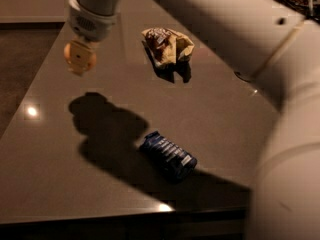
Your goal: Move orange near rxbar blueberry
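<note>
While the gripper (82,45) holds the orange (79,59) tight, the bar (167,155) lies below it, off to the side. A slip could send the orange rolling away.

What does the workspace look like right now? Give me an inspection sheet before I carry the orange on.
Surface: dark glossy table with glare spots and the arm's shadow.
Job's things: orange apparently gripped, off the table, far left; rxbar blueberry lying flat near the front edge, well apart from it.
Clutter: crumpled tan-and-brown snack bag towards the back.
Grippers: pincer hangs above the table's back-left part, seemingly closed on the orange.
Cables: nothing seen.
Surroundings: dark floor left of the table; the arm fills the right side.
</note>
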You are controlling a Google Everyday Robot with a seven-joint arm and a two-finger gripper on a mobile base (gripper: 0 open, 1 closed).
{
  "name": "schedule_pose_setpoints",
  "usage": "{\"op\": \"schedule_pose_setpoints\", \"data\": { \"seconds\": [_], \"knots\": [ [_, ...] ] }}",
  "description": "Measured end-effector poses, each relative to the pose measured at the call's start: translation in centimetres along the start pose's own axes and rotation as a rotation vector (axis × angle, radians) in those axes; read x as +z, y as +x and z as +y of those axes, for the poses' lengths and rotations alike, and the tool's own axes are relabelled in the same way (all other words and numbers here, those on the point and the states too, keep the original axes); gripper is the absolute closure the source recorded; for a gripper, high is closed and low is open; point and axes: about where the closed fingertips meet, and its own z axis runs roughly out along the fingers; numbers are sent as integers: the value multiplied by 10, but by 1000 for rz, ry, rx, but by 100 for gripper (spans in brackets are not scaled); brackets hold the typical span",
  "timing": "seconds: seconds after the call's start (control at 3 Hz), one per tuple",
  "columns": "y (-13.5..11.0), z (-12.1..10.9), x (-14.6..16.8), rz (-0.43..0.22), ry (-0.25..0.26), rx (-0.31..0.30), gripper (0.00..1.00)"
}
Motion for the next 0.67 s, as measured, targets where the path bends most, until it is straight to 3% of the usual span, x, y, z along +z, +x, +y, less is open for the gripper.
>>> {"op": "schedule_pose_setpoints", "data": {
  "seconds": [0.33, 0.67],
  "knots": [
    [62, 39, -27, 31, 3, 2, 100],
    [124, 72, -30, 105, -25, 11, 100]
  ]
}}
